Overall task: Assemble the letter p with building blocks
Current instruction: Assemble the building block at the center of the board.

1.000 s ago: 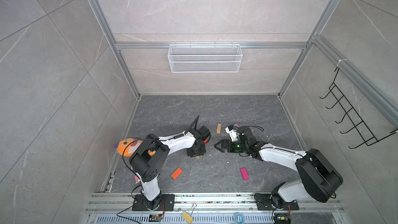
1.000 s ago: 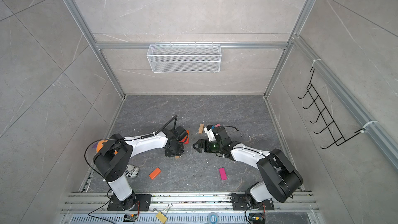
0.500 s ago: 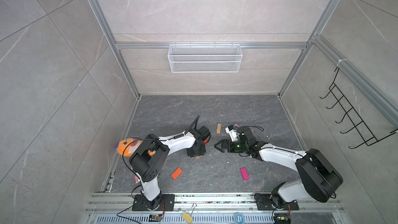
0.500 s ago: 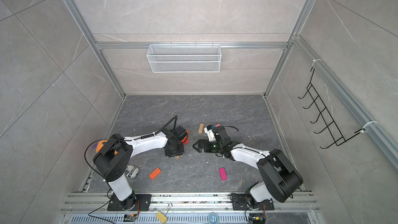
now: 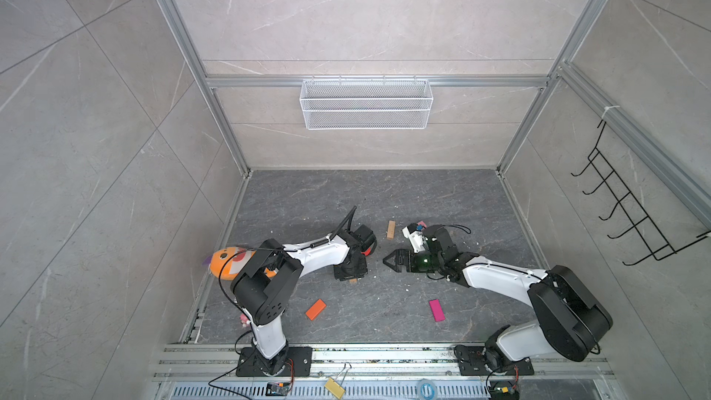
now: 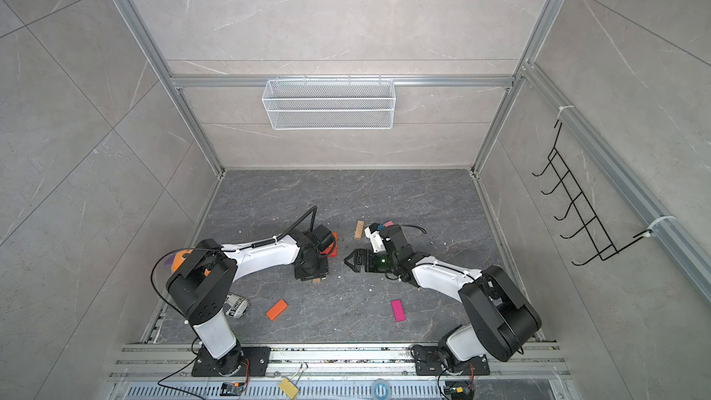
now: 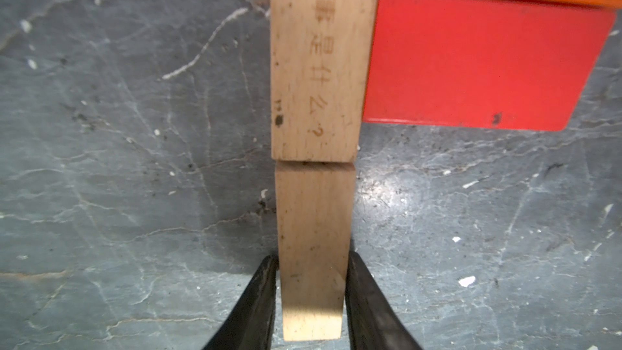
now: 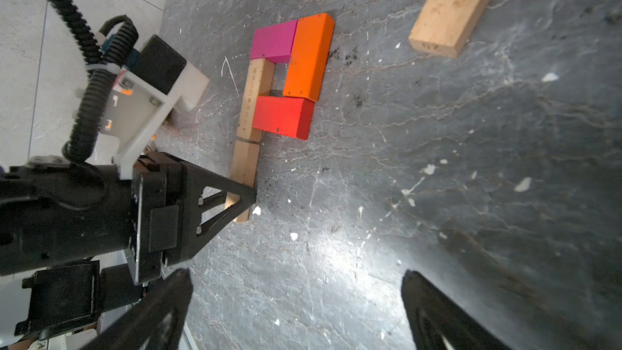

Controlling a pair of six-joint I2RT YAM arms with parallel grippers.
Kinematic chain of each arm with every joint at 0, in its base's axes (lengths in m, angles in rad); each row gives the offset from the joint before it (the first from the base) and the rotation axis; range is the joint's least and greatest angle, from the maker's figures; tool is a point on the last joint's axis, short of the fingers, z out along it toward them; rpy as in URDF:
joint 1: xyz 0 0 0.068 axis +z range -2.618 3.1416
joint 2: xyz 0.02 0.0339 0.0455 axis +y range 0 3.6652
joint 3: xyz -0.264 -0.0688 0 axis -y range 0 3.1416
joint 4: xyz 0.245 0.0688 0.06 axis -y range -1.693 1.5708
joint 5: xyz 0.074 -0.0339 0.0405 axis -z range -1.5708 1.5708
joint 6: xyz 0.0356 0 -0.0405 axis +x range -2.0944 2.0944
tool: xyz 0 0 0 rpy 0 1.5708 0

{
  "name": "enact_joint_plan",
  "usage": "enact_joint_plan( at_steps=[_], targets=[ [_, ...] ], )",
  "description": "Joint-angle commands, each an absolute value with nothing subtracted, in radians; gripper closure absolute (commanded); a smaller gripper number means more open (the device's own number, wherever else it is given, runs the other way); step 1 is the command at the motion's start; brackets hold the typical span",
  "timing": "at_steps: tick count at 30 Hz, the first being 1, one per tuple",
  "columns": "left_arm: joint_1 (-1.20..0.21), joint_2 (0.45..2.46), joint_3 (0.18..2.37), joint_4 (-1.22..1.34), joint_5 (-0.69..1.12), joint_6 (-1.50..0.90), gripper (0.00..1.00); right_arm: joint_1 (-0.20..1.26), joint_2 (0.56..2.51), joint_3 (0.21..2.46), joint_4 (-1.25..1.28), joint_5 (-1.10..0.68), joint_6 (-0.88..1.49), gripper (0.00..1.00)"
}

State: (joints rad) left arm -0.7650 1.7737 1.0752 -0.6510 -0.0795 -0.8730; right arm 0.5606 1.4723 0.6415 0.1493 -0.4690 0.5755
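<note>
Overhead, in both top views, the left gripper (image 5: 351,278) is set over the foot of the letter p (image 6: 334,246), nearer it than the right gripper (image 5: 388,261), which is spread wide and empty. Left wrist: the lower stem block (image 7: 313,247) is clamped across its width, long axis pointing away from the jaws, butted to the upper stem block (image 7: 319,62), branded with characters ending "么?". Right wrist: the coloured loop (image 8: 306,58) is shown closed.

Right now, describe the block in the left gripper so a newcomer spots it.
On the dark floor lies a P figure with a two-block tan stem. The left gripper clasps its end block. Unlike the printed neighbour, it is blank and touches no coloured block.
</note>
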Motion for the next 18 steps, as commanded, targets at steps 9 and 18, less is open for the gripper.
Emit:
enact_joint_plan(
  at_steps=[9, 18],
  targets=[
    [-0.760, 1.778, 1.071, -0.699, -0.110, -0.848, 0.64, 0.555, 1.494, 0.672, 0.132, -0.475, 0.572, 0.00],
    [-0.760, 1.779, 1.070, -0.699, -0.113, -0.847, 0.65, 0.555, 1.495, 0.673, 0.131, -0.477, 0.570, 0.00]
  ],
)
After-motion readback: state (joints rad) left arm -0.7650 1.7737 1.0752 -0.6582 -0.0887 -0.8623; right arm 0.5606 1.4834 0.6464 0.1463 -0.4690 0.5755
